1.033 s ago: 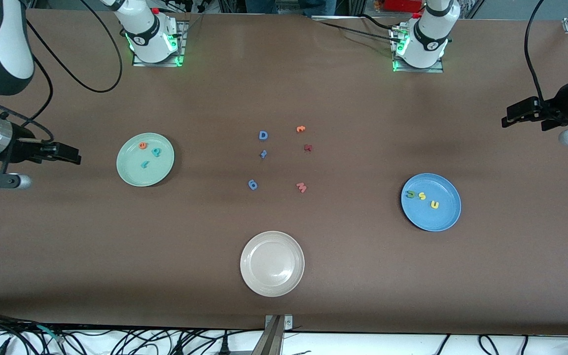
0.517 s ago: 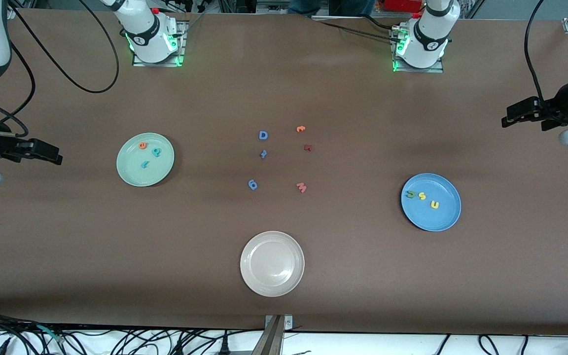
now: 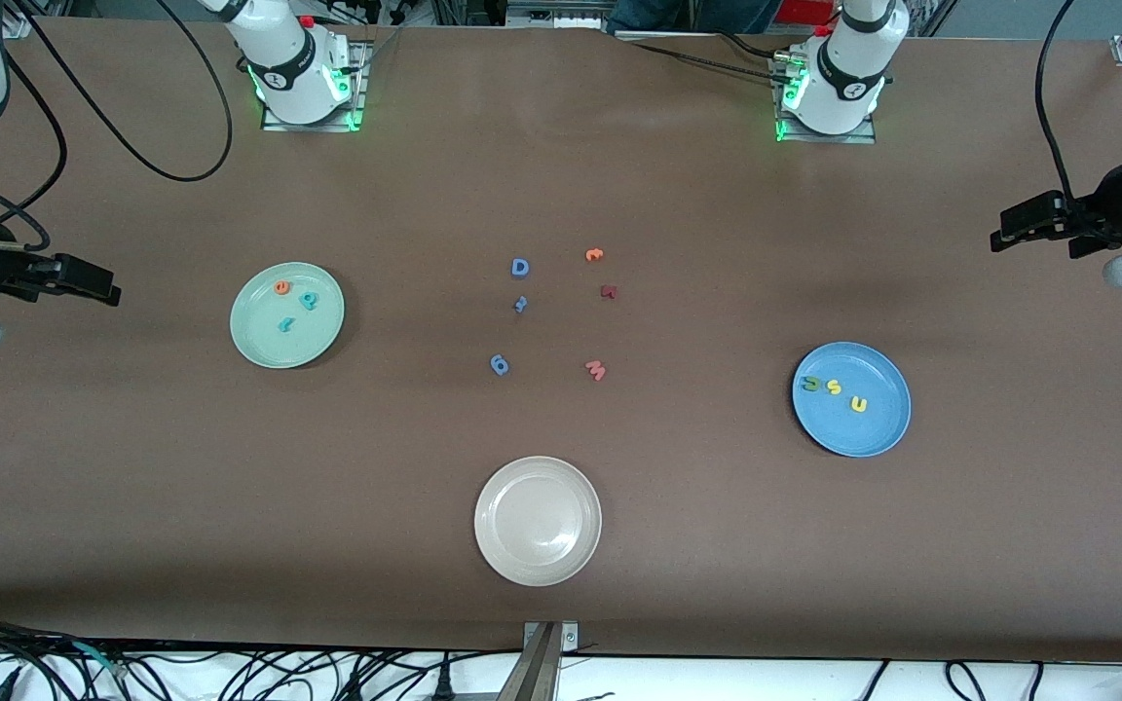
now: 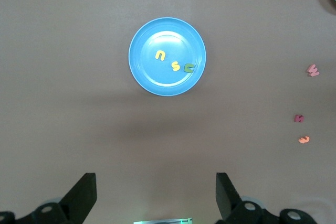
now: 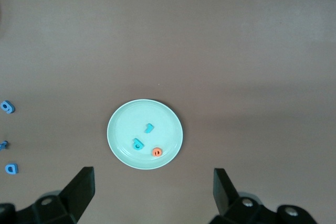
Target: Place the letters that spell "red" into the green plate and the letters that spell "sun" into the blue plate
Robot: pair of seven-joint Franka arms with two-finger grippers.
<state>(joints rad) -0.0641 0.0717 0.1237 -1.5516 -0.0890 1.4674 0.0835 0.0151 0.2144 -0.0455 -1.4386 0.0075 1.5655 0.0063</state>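
The green plate (image 3: 259, 346) (image 5: 121, 129) holds an orange "e" (image 3: 281, 287) (image 5: 156, 152), a teal "d" (image 3: 309, 300) (image 5: 137, 144) and a thin teal "r" (image 3: 284, 324) (image 5: 149, 127). In the blue plate (image 3: 868, 433) (image 4: 157, 80) lie a dark green "n" (image 3: 811, 384) (image 4: 189, 67), a yellow "s" (image 3: 834, 387) (image 4: 176, 66) and a yellow "u" (image 3: 858, 404) (image 4: 159, 55). My right gripper (image 3: 103, 289) (image 5: 152, 190) hangs open and empty over bare table at the right arm's end. My left gripper (image 3: 1004, 232) (image 4: 156, 192) hangs open and empty over the left arm's end.
A beige plate (image 3: 538, 521) sits near the front edge. Loose letters lie mid-table: a blue "D" (image 3: 520, 267), an orange "t" (image 3: 594, 255), a dark red letter (image 3: 608, 291), a small blue one (image 3: 520, 305), a blue "6" shape (image 3: 499, 364), a pink "w" (image 3: 596, 370).
The right arm has drawn back from beside the green plate toward its own end of the table. The left arm, plates and letters have not moved.
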